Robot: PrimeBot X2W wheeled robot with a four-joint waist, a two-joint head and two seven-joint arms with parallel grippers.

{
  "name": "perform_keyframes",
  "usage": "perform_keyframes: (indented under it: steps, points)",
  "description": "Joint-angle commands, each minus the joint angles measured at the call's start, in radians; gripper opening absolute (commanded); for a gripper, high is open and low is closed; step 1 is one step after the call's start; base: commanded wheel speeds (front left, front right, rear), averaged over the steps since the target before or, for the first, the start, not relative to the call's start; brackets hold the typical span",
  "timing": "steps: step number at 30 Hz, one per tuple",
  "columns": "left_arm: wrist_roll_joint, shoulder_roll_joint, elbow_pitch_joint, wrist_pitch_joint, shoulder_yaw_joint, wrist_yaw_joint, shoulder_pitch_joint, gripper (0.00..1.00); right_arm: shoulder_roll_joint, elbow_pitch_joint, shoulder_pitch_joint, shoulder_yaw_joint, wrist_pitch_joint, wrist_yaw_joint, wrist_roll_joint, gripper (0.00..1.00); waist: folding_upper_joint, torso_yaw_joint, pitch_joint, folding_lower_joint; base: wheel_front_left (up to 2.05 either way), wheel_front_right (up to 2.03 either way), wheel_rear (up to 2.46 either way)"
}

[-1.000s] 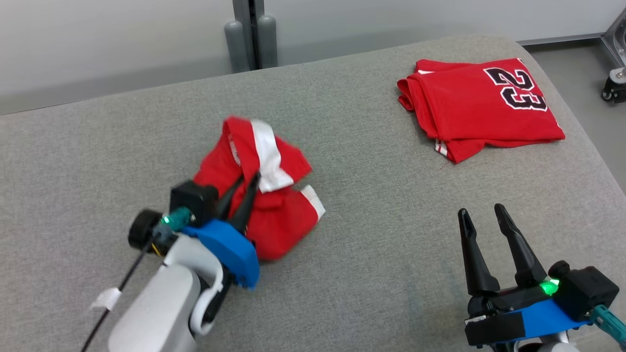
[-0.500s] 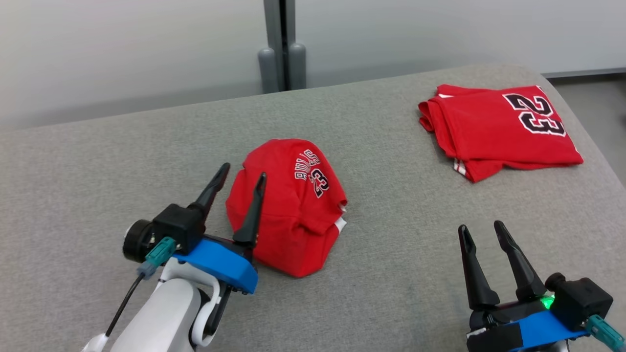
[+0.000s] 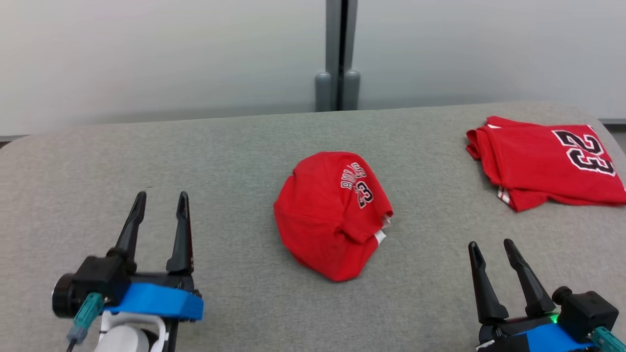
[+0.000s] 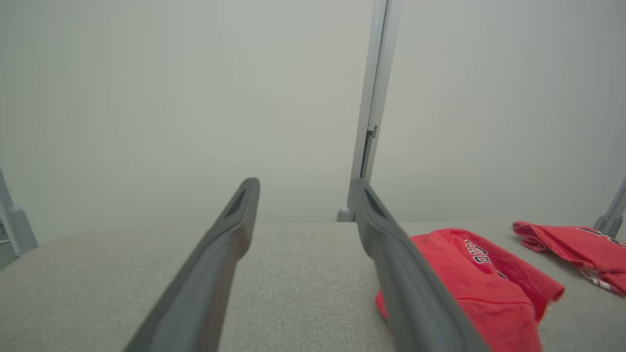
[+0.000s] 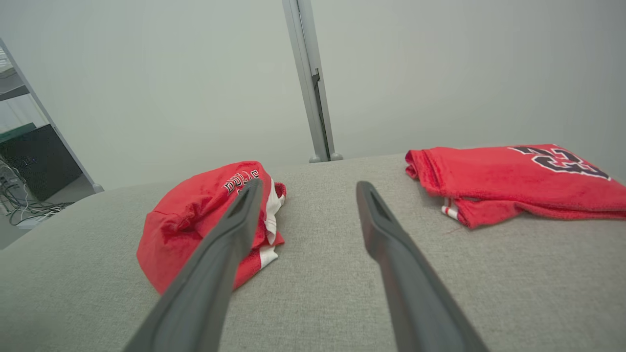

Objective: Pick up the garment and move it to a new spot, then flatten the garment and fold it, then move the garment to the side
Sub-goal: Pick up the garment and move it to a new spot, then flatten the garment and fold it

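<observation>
— Garment location, head view first?
— The garment point(image 3: 332, 215) sits as a rounded red heap in the middle of the tabletop point(image 3: 220, 146), lettering up, touching neither arm. A folded jersey point(image 3: 543, 166) lies well apart at the far right.
— And the arms?
— The left gripper point(image 3: 162, 195) is at lower left and the right gripper point(image 3: 490, 243) at lower right. Both sets of jaws stand wide with nothing in them. The heap lies between them and farther out: ahead and to the right of the left one, ahead and to the left of the right one. I'd call neither clearly nearer.
— Any long axis?
— Barely. It is slightly longer near-to-far than across, with white trim point(image 3: 380, 238) peeking out at its near right edge.
— Left wrist view?
— The jaws are spread with bare tabletop between them. The garment point(image 4: 469, 283) is off to the right, partly behind the right-hand finger point(image 4: 401, 274).
— Right wrist view?
— The jaws are spread here too. The garment point(image 5: 186, 220) is off to the left, partly hidden by the left-hand finger point(image 5: 217, 254), its trim turned toward this camera. The folded jersey lies on the other side.
— So what does the next move turn on?
— As I judge it, flattening is not yet begun, and each arm would have to reach inward and forward to take an edge. The trim side faces the right arm, so that looks the easier hold.
</observation>
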Motion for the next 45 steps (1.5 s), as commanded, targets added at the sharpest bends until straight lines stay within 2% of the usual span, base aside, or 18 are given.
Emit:
perform_keyframes:
  steps: [1,8,15,26,45]
  points:
    - [0.016,-0.003,-0.022,-0.004,0.023,0.001,0.024,1.0,-0.001,0.004,0.014,-0.011,0.002,0.001,-0.01,1.0,0.0001,0.017,-0.005,0.0001,0.0,0.0,0.0]
    - [0.067,-0.032,-0.067,-0.004,0.097,-0.019,0.124,1.0,-0.001,0.017,0.045,-0.033,0.004,0.001,-0.011,1.0,0.0001,0.065,-0.038,0.0001,0.0,0.0,0.0]
    - [0.109,-0.049,-0.065,-0.004,0.131,-0.044,0.18,1.0,-0.001,0.028,0.069,-0.038,0.013,0.0,-0.01,1.0,0.0001,0.087,-0.06,0.0001,0.0,0.0,0.0]
    - [0.15,-0.079,-0.064,-0.004,0.182,-0.073,0.246,1.0,-0.001,0.034,0.089,-0.045,0.022,0.001,-0.012,1.0,0.0001,0.094,-0.074,0.0001,0.0,0.0,0.0]
    - [0.192,-0.116,-0.042,-0.004,0.228,-0.108,0.243,1.0,-0.001,0.03,0.1,-0.049,0.037,0.001,-0.018,1.0,0.0001,0.091,-0.076,0.0001,0.0,0.0,0.0]
